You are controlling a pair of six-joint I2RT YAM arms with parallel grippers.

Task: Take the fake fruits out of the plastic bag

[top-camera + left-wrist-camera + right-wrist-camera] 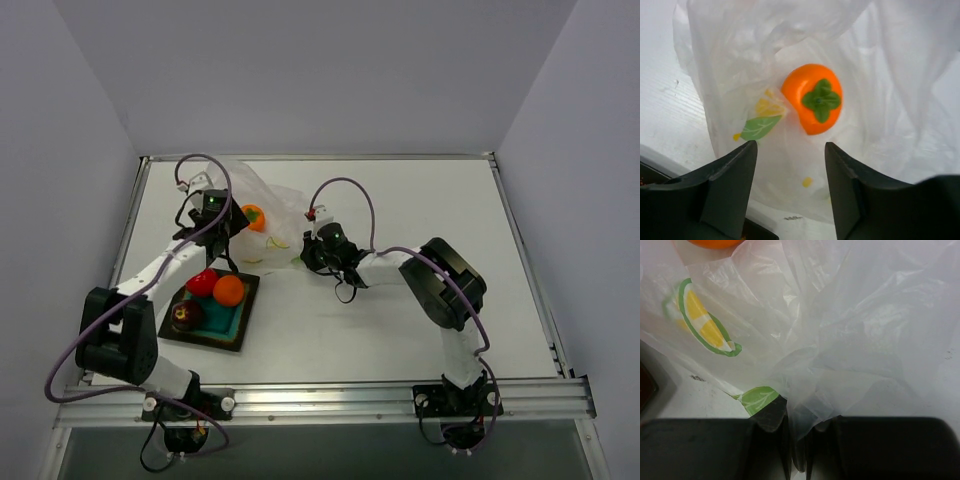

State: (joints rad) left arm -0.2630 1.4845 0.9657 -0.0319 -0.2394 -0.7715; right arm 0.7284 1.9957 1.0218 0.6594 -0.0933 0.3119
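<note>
The left gripper (790, 155) stands half open, empty, before the orange fruit (812, 97) inside the bag (880, 75). The right gripper (797, 420) pinches the bag's film.

The plastic bag (890, 60) is thin, clear, crinkled film with a soft sheen. The fake persimmon (812, 97) looks like smooth, glossy plastic. My left end effector (791, 155) has matt black fingers (730, 190), and the white surface (660, 115) under it all is matt and faintly scuffed.
</note>
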